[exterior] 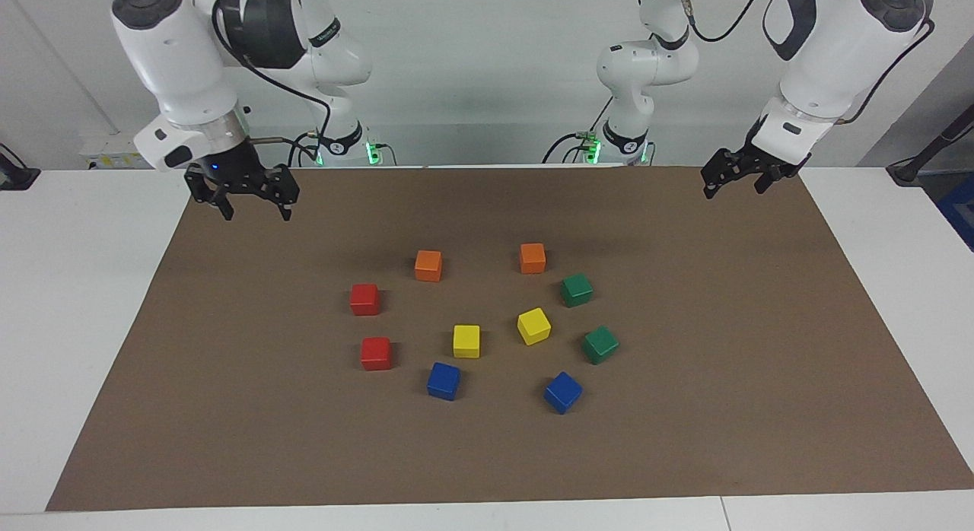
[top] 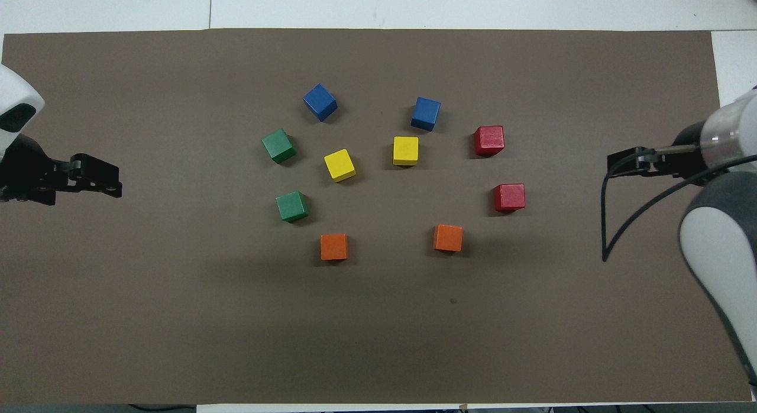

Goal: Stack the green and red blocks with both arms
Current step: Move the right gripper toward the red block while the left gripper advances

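Note:
Two red blocks (exterior: pixel 364 299) (exterior: pixel 376 353) lie on the brown mat toward the right arm's end, shown too in the overhead view (top: pixel 509 197) (top: pixel 489 140). Two green blocks (exterior: pixel 577 289) (exterior: pixel 600 344) lie toward the left arm's end (top: pixel 291 206) (top: pixel 278 145). All of them rest singly and apart. My right gripper (exterior: pixel 256 210) (top: pixel 615 164) hangs open and empty over the mat's end on its own side, well short of the red blocks. My left gripper (exterior: pixel 732 187) (top: pixel 115 182) waits open and empty above the middle of the mat's edge at its own end.
Two orange cubes (exterior: pixel 428 265) (exterior: pixel 533 258), two yellow cubes (exterior: pixel 466 341) (exterior: pixel 533 325) and two blue cubes (exterior: pixel 444 381) (exterior: pixel 563 392) sit among the task blocks. The brown mat (exterior: pixel 761 364) covers most of the white table (exterior: pixel 68 287).

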Controlling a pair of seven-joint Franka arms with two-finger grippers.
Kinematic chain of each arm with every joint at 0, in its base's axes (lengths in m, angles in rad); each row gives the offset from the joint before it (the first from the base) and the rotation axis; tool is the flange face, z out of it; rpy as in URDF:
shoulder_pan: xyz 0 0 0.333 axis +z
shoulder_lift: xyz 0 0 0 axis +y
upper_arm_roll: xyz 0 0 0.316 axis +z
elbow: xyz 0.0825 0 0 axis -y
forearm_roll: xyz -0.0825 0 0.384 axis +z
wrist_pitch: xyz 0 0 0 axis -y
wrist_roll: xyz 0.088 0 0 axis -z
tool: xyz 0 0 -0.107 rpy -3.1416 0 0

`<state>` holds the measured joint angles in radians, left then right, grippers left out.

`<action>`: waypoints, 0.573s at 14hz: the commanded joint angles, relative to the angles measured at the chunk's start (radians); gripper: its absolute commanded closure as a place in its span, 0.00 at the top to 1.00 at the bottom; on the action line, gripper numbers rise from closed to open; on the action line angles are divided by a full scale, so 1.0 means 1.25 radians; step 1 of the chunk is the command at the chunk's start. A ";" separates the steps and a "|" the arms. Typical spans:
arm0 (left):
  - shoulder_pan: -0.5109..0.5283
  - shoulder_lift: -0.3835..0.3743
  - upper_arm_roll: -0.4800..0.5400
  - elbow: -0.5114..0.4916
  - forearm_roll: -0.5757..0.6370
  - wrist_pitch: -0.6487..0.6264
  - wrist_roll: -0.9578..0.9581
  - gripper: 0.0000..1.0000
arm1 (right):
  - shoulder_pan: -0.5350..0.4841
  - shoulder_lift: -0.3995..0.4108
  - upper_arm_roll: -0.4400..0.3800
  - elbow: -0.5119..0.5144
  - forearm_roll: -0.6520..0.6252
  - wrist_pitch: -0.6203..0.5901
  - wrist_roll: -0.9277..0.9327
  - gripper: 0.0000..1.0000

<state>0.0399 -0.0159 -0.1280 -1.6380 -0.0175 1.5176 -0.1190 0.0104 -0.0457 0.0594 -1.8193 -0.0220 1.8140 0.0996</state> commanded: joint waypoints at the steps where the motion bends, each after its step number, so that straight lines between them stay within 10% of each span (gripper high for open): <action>1: 0.007 -0.017 -0.006 -0.012 0.015 -0.004 0.001 1.00 | 0.033 0.041 0.004 -0.048 0.010 0.106 0.045 1.00; 8: -0.033 -0.024 -0.008 -0.031 0.014 0.017 -0.012 1.00 | 0.078 0.195 0.004 -0.101 0.010 0.346 0.079 1.00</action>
<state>0.0096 -0.0160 -0.1435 -1.6392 -0.0175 1.5183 -0.1221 0.1054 0.1801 0.0608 -1.9199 -0.0206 2.1847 0.1765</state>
